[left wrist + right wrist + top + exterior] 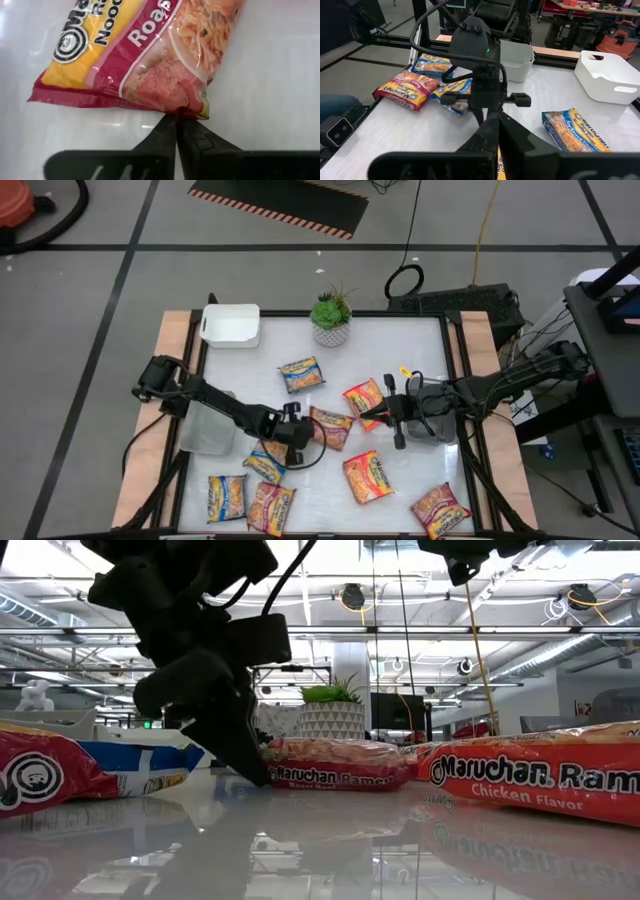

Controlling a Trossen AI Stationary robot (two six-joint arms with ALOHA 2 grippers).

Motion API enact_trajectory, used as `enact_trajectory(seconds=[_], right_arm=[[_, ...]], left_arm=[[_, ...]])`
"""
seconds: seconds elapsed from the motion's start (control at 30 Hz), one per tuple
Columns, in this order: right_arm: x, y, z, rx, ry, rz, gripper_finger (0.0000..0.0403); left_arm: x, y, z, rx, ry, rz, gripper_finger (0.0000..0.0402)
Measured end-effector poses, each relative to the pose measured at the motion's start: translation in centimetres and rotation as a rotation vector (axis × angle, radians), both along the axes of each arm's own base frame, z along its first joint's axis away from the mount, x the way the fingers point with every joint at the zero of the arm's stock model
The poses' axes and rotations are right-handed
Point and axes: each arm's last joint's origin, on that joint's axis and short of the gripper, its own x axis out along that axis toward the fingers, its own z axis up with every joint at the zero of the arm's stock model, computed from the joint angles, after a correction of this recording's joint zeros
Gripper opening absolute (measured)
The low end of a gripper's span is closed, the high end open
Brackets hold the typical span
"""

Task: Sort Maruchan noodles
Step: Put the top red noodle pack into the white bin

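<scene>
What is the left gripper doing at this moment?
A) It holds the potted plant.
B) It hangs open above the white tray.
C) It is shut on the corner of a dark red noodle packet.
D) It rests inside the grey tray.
C: in the left wrist view the left gripper has its fingers pressed together on the corner of the dark red noodle packet, which lies on the table.

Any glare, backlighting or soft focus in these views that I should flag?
Low view: bright ceiling lights backlight the left gripper into a near silhouette, and the glossy table mirrors the noodle packets. High view: pale sheen on the table, packets readable. Left wrist view: the held packet takes up the upper middle of the frame, its print slightly soft. Right wrist view: the right gripper is dark against the bright table.
</scene>
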Motion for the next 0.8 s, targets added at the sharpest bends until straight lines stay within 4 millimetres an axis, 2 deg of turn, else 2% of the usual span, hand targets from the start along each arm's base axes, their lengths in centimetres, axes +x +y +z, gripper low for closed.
enact_trajectory(seconds=[0.2, 0.37, 0.6, 0.8], right_arm=[[0.0, 0.0, -0.1, -0.002, 0.007, 0.000, 0.0000], [0.0, 0.0, -0.1, 0.041, 0.011, -0.023, 0.0000], [0.0, -0.7, 0.0, 0.090, -0.021, -0.283, 0.0000], [0.0, -0.8, 0.1, 0.102, -0.035, -0.304, 0.0000]], left_arm=[[-0.8, 0.2, 2.2, 0.127, 0.005, 0.009, 0.0003], [-1.7, 0.3, 4.7, 0.222, -0.056, 0.020, 0.0002], [-3.1, 0.6, 8.4, 0.411, -0.170, 0.071, 0.0001], [-4.2, 0.4, 10.6, 0.582, -0.235, 0.084, 0.0001]])
